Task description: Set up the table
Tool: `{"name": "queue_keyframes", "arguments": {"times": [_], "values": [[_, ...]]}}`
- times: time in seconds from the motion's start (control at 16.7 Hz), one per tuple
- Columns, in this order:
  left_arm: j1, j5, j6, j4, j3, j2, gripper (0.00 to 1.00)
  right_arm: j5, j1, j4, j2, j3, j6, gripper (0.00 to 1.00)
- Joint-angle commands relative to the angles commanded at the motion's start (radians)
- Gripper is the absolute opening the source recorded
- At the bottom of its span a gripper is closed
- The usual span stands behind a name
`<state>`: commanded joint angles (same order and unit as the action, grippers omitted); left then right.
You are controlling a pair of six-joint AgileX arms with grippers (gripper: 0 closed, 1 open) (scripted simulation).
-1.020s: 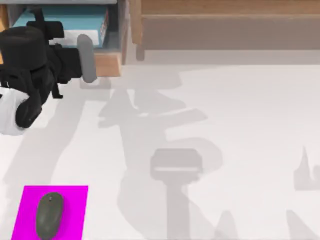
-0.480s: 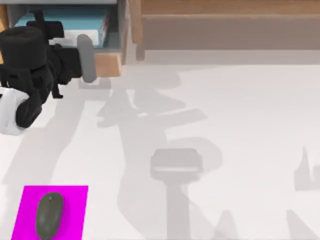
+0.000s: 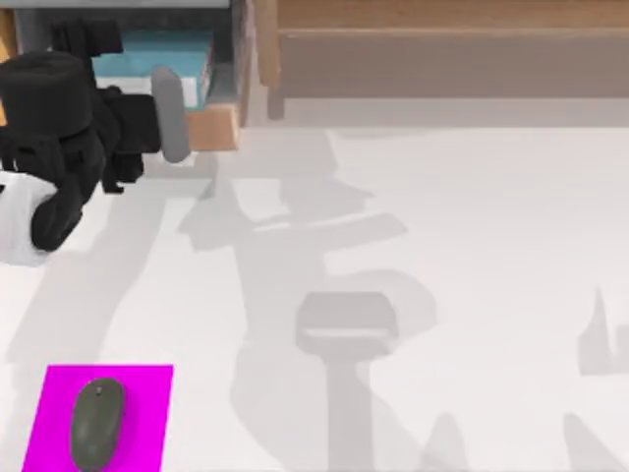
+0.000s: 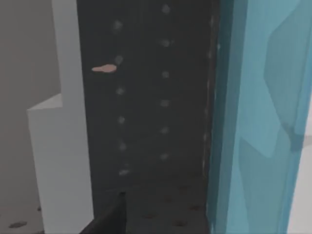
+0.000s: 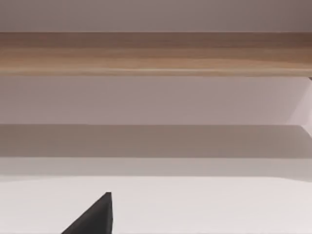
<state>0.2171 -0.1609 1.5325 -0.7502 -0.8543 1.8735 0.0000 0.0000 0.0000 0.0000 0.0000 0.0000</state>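
Up at the surface's (image 3: pixel 472 246) far left corner, my left end effector (image 3: pixel 93 44) reaches into the shelf unit's (image 3: pixel 221 123) drawer beside a blue box (image 3: pixel 157 49); its grip state is unclear.

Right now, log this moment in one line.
left arm: at open wooden drawer, top-left | grey mouse: on magenta mat | white table

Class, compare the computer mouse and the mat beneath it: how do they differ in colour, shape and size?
The mouse is dark grey; the mat is bright magenta. The mouse is a rounded oval; the mat is a flat rectangle. The mouse is smaller and lies within the mat's edges. Both sit near the front left of the white table.
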Motion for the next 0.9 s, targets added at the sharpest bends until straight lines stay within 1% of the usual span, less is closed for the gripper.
{"name": "queue_keyframes", "arguments": {"times": [0.42, 0.9], "values": [[0.0, -0.003, -0.001, -0.004, 0.015, -0.016, 1.0, 0.0, 0.0, 0.0, 0.0, 0.0, 0.0, 1.0], [0.028, -0.03, -0.008, -0.049, 0.196, -0.15, 1.0, 0.0, 0.0, 0.0, 0.0, 0.0, 0.0, 1.0]]}}
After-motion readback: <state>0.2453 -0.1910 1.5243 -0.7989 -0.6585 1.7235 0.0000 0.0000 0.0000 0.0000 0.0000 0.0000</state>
